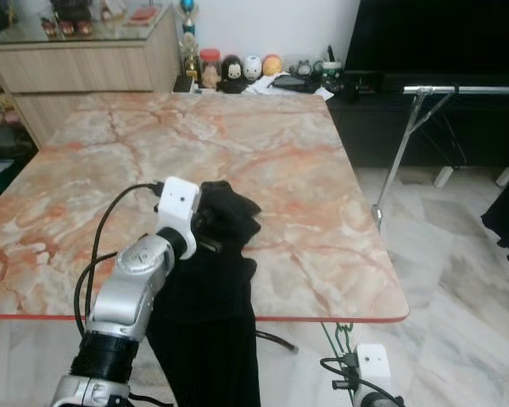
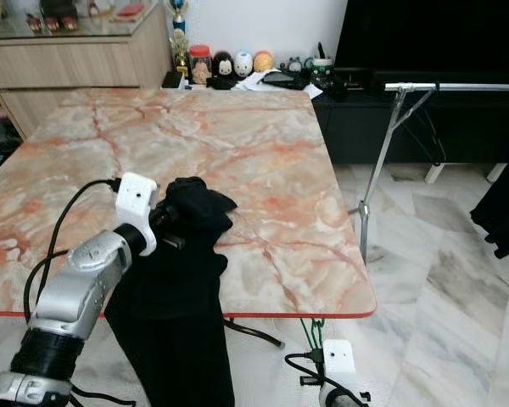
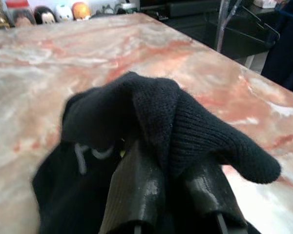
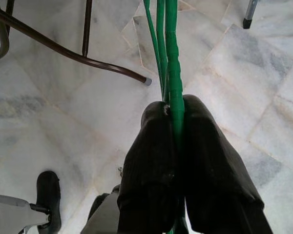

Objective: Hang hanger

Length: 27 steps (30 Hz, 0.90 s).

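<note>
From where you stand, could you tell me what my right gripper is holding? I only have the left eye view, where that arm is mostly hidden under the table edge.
Observer: The right gripper is shut on a green hanger, its wire pinched between both fingers, above the marble floor.
Operator: Thank you. And is the left one really gripping the black cloth?
Observer: Yes, in the left wrist view the left gripper has its fingers closed on the black knit garment, which bunches over their tips.
Operator: Is the rail free?
Observer: The drying rack's bar has a dark hanger on it, right of the table.
</note>
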{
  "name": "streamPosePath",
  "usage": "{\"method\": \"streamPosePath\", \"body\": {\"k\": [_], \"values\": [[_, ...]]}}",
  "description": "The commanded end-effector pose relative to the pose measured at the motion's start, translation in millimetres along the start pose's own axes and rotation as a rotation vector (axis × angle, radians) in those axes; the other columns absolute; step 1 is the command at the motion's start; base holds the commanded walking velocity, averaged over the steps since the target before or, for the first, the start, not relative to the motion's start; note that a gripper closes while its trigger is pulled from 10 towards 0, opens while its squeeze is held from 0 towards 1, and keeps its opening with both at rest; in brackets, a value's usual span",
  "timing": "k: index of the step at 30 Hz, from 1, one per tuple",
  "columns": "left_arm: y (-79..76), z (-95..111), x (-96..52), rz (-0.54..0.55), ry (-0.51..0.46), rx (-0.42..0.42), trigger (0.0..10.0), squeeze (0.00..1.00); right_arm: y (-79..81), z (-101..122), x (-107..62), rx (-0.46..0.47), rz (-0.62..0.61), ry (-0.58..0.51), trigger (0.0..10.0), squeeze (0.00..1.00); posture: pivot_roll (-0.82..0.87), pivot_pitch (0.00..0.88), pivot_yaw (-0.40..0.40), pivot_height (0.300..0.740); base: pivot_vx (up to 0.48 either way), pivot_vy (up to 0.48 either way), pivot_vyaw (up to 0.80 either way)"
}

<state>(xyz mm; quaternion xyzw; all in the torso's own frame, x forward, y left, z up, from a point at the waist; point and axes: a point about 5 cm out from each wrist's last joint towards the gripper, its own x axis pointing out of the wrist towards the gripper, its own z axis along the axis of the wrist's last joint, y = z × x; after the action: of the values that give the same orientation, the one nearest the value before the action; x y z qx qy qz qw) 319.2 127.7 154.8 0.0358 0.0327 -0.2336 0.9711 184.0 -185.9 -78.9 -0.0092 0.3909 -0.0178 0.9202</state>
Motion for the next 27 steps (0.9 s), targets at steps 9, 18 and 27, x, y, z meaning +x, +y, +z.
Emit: {"method": "streamPosePath", "body": {"k": [9, 18, 27], "values": [[-7.1, -1, -7.1, -0.010, 0.025, -0.005, 10.0, 1.00, -4.6, -4, -1.8, 0.006, -0.015, 0.003, 10.0, 0.00, 0.00, 0.000, -0.025, 0.740, 0.000, 0.000, 0.00], [-7.0, 1, -16.1, -0.044, 0.030, 0.008, 10.0, 1.00, -2.7, 0, -0.6, 0.007, -0.009, -0.005, 10.0, 0.00, 0.00, 0.000, -0.028, 0.740, 0.000, 0.000, 0.00], [-1.9, -4, -32.6, -0.031, 0.024, 0.014, 10.0, 1.00, -2.2, 0, -0.5, 0.008, -0.008, -0.004, 10.0, 0.00, 0.00, 0.000, -0.029, 0.740, 0.000, 0.000, 0.00]]}}
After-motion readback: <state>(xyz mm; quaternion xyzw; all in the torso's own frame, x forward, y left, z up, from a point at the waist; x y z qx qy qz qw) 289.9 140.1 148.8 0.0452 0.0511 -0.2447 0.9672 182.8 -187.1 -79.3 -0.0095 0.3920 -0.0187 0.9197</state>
